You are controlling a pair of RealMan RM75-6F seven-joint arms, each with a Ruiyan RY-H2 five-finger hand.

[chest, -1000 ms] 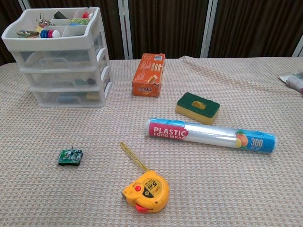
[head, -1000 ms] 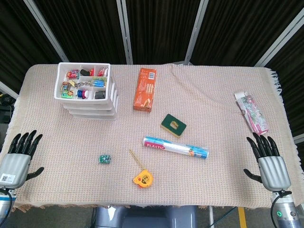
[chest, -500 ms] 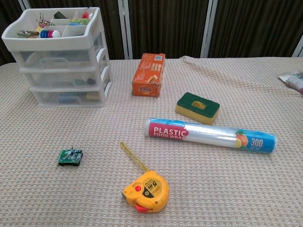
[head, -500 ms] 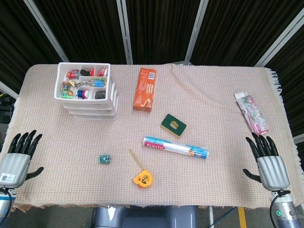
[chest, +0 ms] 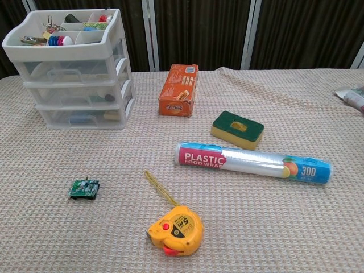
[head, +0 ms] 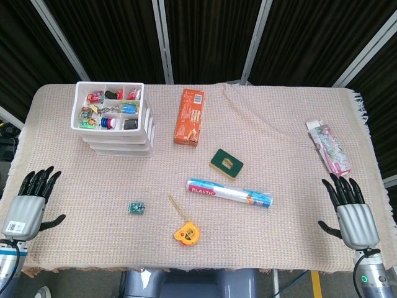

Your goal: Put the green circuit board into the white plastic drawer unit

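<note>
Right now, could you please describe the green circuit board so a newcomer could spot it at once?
Start at the white plastic drawer unit at the table's far left, then come straight toward the near edge. The green circuit board lies flat on the cloth, left of the yellow tape measure. It is the smallest item there.

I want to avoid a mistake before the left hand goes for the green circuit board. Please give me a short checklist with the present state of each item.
1. Green circuit board lies apart from other things: ok.
2. Left hand open, holding nothing: ok.
3. Right hand open, holding nothing: ok.
4. Path from left hand to board free: ok.
5. A drawer of the white plastic drawer unit pulled out to receive the board: not ok, the drawers look closed.
6. Room inside the drawers: cannot tell.
</note>
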